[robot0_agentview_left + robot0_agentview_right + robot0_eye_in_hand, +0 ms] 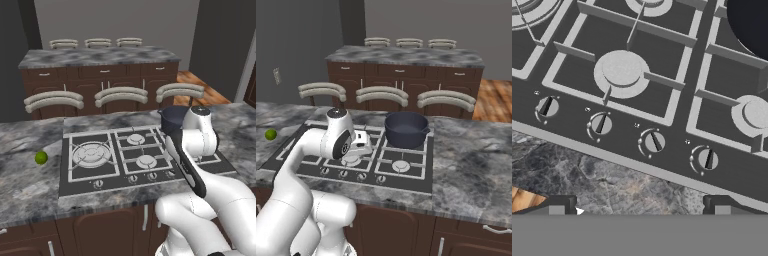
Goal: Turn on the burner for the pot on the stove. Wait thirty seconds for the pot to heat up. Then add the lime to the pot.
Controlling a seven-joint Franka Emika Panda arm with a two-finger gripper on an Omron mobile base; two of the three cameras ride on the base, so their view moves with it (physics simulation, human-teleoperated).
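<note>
- The pot [406, 129] stands upright on the back right burner of the stove [316, 169]; its two small side handles line up roughly left to right along the stove's long side; its mouth faces up and its dark edge shows in the hand view's top right corner.
- The stove lies flat in the grey marble table [471, 165], long axis left to right; four knobs [654, 142] run in a row along its front edge in the hand view.
- The lime [41, 158] sits on the table left of the stove, well apart from the pot; being round, it has no long axis I can tell.
- The pincer [639, 207] hangs over the stove's front edge above the knobs, jaws spread wide, holding nothing.
- Curved chair backs [121, 95] stand behind the table.
</note>
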